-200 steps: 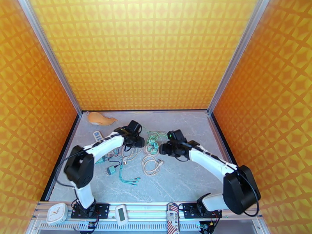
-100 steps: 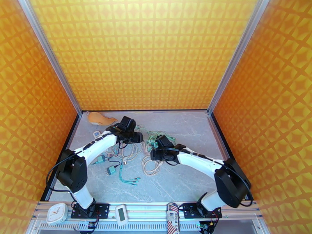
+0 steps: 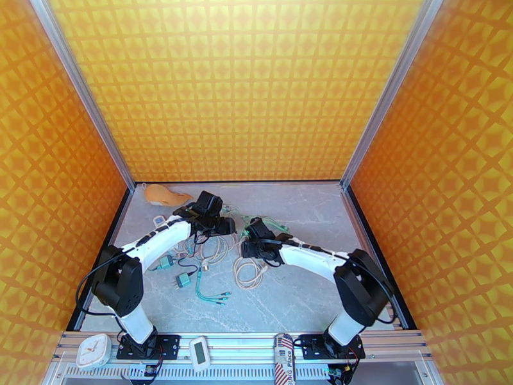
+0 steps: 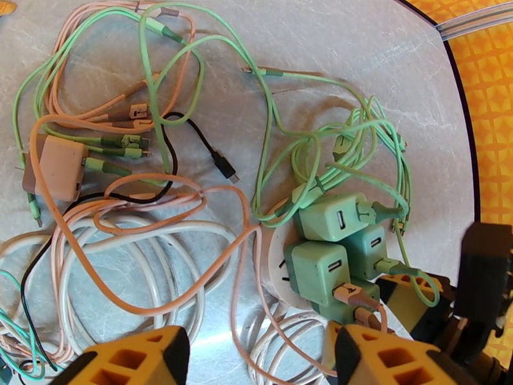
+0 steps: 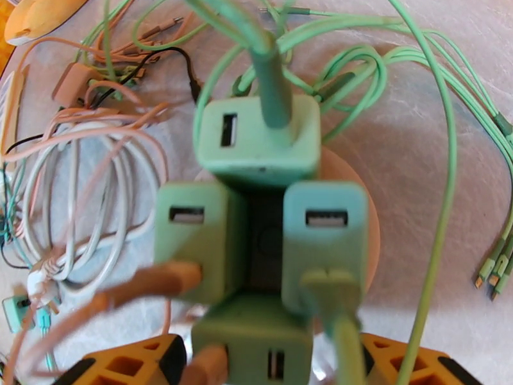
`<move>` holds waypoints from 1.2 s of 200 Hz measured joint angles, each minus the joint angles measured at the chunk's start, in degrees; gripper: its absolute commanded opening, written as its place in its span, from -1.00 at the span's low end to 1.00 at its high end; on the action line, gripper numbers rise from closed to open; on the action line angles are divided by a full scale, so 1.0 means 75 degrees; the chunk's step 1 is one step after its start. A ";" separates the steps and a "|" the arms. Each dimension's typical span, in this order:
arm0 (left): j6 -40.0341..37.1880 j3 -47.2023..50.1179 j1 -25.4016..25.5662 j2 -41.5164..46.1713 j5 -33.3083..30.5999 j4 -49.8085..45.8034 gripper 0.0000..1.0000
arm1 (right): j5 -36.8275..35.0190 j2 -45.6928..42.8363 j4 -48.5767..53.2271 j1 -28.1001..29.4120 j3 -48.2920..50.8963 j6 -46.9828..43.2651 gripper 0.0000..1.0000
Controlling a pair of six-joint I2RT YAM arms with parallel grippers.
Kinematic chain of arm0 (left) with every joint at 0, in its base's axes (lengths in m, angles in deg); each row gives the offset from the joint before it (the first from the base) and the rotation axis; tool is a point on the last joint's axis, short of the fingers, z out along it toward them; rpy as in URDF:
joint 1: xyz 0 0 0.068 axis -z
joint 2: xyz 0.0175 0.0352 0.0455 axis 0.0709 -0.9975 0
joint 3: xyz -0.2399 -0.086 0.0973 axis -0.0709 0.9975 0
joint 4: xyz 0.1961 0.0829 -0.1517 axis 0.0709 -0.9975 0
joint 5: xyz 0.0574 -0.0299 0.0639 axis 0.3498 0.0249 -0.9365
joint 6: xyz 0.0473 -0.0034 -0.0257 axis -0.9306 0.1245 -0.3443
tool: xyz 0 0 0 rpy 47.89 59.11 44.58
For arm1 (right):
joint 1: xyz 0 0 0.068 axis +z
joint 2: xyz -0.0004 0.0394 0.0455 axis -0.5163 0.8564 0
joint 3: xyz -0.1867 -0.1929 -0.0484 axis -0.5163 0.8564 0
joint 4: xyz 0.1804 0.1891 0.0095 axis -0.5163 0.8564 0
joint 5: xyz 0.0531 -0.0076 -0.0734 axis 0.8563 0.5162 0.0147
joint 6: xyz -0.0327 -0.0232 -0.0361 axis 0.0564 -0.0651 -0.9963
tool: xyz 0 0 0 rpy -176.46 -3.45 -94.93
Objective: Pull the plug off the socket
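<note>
Right wrist, blocky green plugs [image 5: 256, 149], round socket [image 5: 370, 226], left gripper [image 4: 256, 346], right gripper [image 5: 269, 355] both spread

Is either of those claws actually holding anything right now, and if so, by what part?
Nothing is held. The left gripper hangs open over loose cables; the right gripper has its open fingers either side of the nearest green plug, not clamping it.

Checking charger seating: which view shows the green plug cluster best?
Right wrist: green plug cluster close, straight on, ports visible. Left wrist shows it smaller, angled; top external, tiny, partly under the right arm.
</note>
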 measured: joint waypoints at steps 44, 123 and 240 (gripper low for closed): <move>0.0000 0.0000 -0.0073 -0.0012 0.0108 0.0009 0.30 | -0.0134 0.0087 -0.0134 0.0044 0.0003 -0.0481 -0.11; -0.0032 0.0000 -0.0108 -0.0277 0.0624 0.0221 0.31 | 0.0396 -0.0119 -0.0341 0.0035 0.0259 -0.2632 -0.24; -0.0274 -0.0032 0.0017 -0.1518 0.1705 0.0437 0.24 | 0.0740 -0.0125 -0.0344 -0.0076 0.0268 -0.2891 -0.24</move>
